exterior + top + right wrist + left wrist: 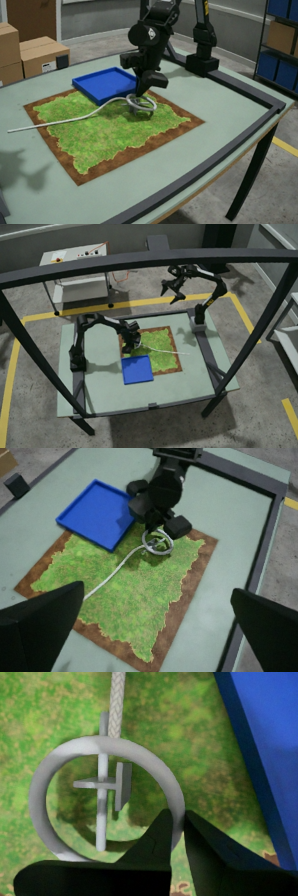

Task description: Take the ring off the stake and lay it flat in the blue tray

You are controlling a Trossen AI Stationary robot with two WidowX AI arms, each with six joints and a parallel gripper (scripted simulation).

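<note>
The left gripper (138, 95) (178, 814) is shut on the side of a light grey ring (145, 109) (37, 797) (161, 553), which looks tilted in the exterior view. A grey stake (135, 112) (123, 784) with a crossing rod stands beneath. The stake shows through the ring in the left wrist view, and runs out under the ring's upper edge. How far the stake's top reaches into the ring is unclear. The blue tray (138, 382) (84, 93) (252, 772) (84, 537) is beside them. The right gripper (167, 298) (159, 588) is open and high above the table.
A pale rope (160, 350) (64, 121) (116, 702) (117, 570) trails from the ring across the brown-edged green mat (177, 361) (112, 164) (188, 590) and past its edge. The tray overlaps one corner of the mat. Dark frame posts stand at the table's sides.
</note>
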